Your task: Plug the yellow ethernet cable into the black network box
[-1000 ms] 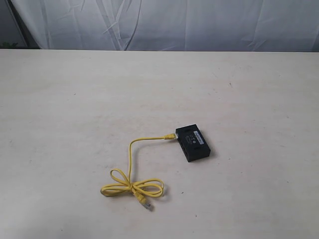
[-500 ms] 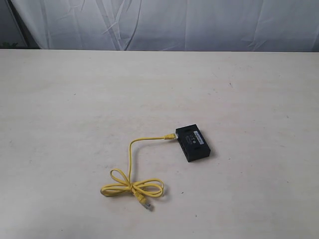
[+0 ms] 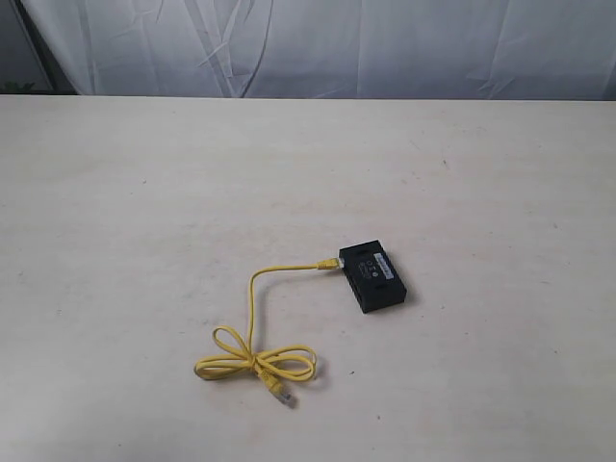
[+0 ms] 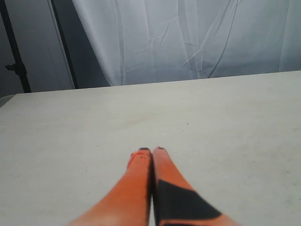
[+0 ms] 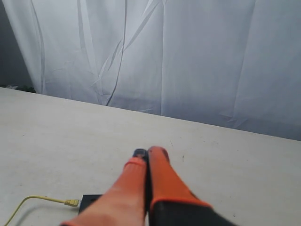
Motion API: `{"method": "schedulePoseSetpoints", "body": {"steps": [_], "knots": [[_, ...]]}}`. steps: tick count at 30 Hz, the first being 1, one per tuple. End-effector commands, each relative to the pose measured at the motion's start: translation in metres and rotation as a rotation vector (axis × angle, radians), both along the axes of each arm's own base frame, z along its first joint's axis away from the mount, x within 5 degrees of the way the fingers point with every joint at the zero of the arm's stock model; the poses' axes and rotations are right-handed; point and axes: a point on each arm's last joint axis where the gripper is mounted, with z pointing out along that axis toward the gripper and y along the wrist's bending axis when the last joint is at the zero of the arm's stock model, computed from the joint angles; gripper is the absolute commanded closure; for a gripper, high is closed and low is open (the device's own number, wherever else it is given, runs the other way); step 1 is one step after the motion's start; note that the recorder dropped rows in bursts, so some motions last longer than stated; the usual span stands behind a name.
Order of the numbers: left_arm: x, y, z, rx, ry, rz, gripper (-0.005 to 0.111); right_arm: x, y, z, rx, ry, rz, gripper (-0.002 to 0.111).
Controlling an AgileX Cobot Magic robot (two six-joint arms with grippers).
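Observation:
The black network box (image 3: 372, 275) lies flat on the pale table, right of centre. The yellow ethernet cable (image 3: 252, 306) runs from a looped bundle near the front to a plug (image 3: 332, 261) that meets the box's left end. A second, free plug (image 3: 281, 395) lies at the front. In the right wrist view the box (image 5: 89, 201) and the plug (image 5: 72, 202) show beside my right gripper (image 5: 149, 152), which is shut with nothing in it. My left gripper (image 4: 151, 150) is shut over bare table, nothing held. Neither gripper shows in the exterior view.
The table (image 3: 125, 212) is wide and pale. A white curtain (image 3: 318, 43) hangs behind its far edge. A dark stand (image 4: 14, 52) rises beyond the table in the left wrist view.

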Motion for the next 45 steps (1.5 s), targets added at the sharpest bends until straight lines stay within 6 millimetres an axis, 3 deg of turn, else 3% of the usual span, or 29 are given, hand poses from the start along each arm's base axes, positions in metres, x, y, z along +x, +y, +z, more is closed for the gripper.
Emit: {"method": "schedulePoseSetpoints", "body": {"steps": [1,29,45], "knots": [[0.000,0.000,-0.001,-0.025,0.001,0.004,0.107,0.000,0.000,-0.001,0.001,-0.004,-0.004,0.109],[0.000,0.000,-0.001,-0.018,-0.006,0.005,0.107,-0.001,-0.001,-0.001,0.002,-0.009,-0.007,0.109],[0.000,0.000,-0.001,-0.018,-0.006,0.005,0.107,-0.031,-0.005,0.005,0.022,-0.151,-0.005,0.109]]}}
